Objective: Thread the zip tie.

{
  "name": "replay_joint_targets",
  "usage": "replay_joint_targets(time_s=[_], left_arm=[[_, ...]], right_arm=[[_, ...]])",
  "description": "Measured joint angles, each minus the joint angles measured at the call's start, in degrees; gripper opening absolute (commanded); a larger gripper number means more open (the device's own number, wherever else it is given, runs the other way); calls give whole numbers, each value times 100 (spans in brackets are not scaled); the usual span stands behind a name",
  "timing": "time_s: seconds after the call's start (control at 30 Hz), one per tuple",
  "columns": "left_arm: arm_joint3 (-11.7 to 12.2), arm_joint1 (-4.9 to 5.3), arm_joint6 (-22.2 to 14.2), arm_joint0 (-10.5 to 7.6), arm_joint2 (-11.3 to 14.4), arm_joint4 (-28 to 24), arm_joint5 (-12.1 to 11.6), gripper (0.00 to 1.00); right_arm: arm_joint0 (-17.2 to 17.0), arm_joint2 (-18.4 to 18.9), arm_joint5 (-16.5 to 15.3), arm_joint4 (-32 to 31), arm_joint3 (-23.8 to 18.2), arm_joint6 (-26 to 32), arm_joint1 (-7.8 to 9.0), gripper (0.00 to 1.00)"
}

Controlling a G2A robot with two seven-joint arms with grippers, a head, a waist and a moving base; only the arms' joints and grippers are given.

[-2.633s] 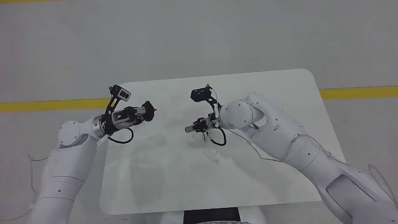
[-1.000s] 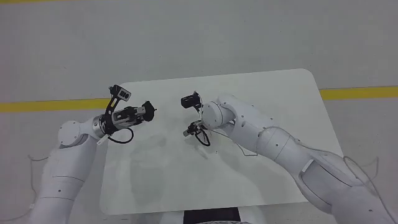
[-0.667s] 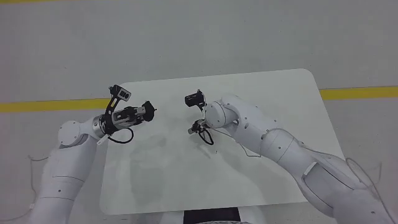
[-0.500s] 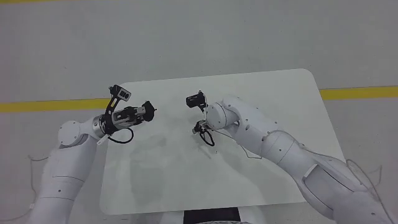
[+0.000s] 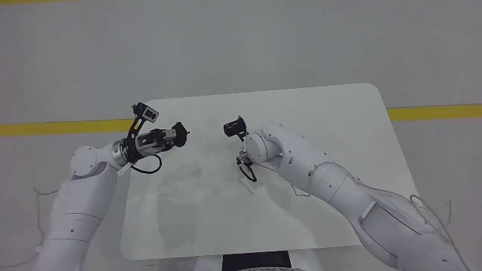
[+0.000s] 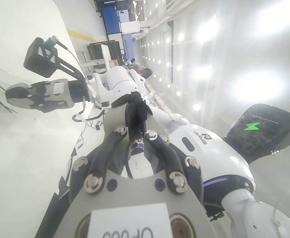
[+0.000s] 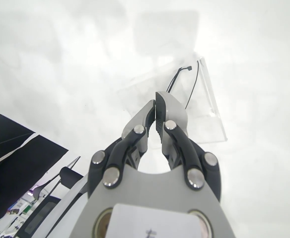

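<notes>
Thin black zip ties (image 7: 194, 82) lie in a clear shallow tray (image 7: 217, 125) on the white table (image 5: 339, 120). My right gripper (image 7: 155, 102) points down over this tray, shut, and one tie with a small head (image 7: 189, 68) runs behind its fingertip; I cannot tell whether it is pinched. In the top view the right gripper (image 5: 242, 162) is near the table's middle. My left gripper (image 5: 182, 130) is held above the table's left part, aimed at the right gripper (image 6: 9, 95). The left gripper (image 6: 136, 100) is shut, with a ragged black lump at its tips.
The table's right half and near side are bare white surface. Yellow floor lines run beyond the far edge and past both sides of the table.
The right gripper turned a little to point more steeply down, and shifted nearer to the table. The left arm kept still.
</notes>
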Motion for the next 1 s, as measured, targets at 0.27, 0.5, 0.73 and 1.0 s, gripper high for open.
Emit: replay_joint_targets(time_s=[0.27, 0.5, 0.73, 1.0], left_arm=[[0, 0, 0, 0, 0, 0, 0, 0], [0, 0, 0, 0, 0, 0, 0, 0], [0, 0, 0, 0, 0, 0, 0, 0], [0, 0, 0, 0, 0, 0, 0, 0]], right_arm=[[69, -96, 0, -182, 482, -113, -264, 23], [103, -70, 0, -331, 759, -102, -439, 15], [100, 1, 0, -560, 921, -39, -553, 0], [57, 179, 0, -849, 839, 105, -607, 0]])
